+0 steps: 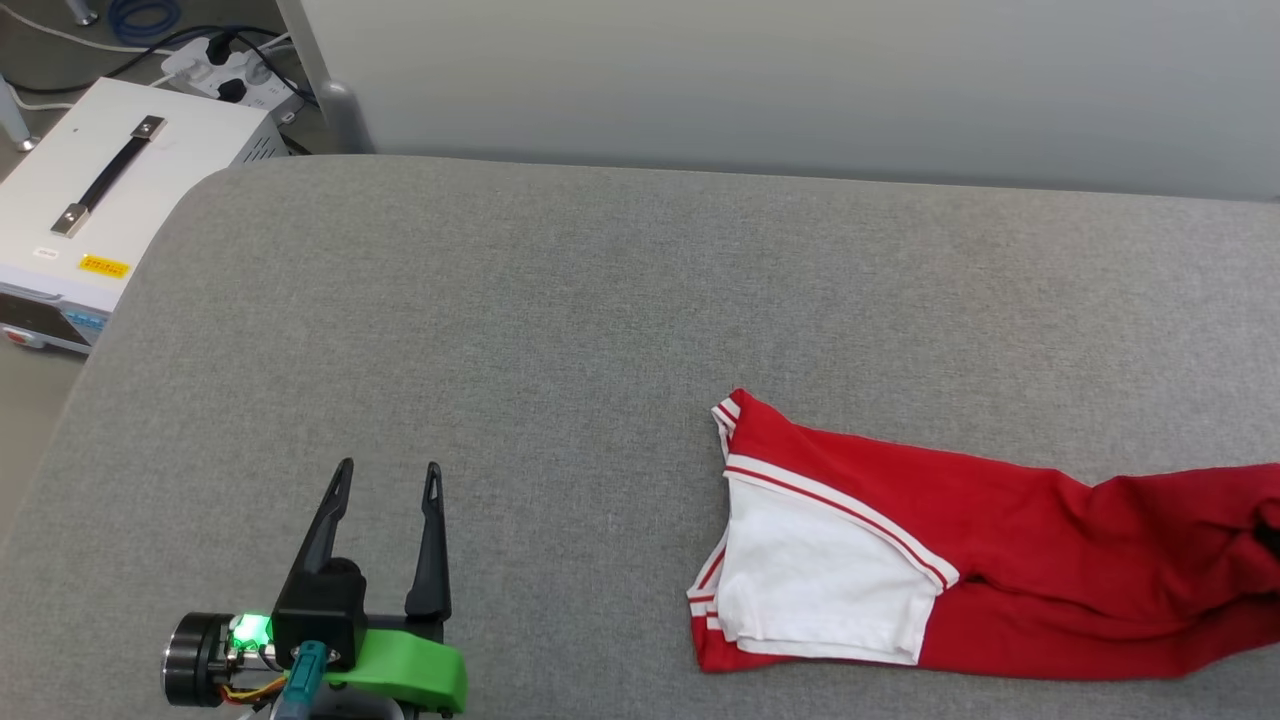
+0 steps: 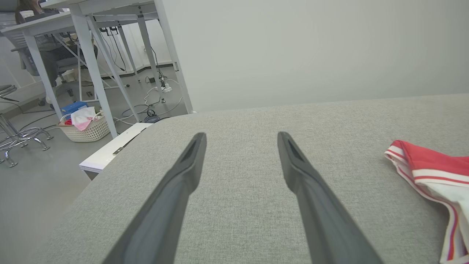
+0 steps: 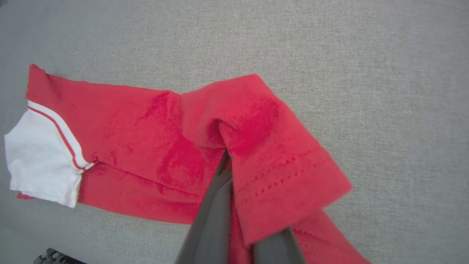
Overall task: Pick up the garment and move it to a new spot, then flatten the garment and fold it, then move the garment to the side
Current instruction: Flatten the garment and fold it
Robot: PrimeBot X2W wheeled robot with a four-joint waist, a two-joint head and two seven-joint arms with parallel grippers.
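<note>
Beside the left edge of the grey padded surface (image 1: 560, 300) stood a white equipment case (image 1: 100, 190) with a black handle, no part of the task. Next, at lower left over that surface: left gripper (image 1: 389, 467), fingers spread wide, nothing between them, well apart from the cloth. Right of centre: the garment (image 1: 1000, 540), red, one white sleeve (image 1: 820, 570) with striped trim uppermost, lying folded lengthwise in a long band that reached the right margin of the head view; no print visible. Far right, from the right wrist view: right gripper (image 3: 225, 165), fingers clenched on a raised fold of the red fabric beside a stitched hem. Status, as judged: pick-up, relocation and flattening done; folding under way, the final move to the side outstanding.
</note>
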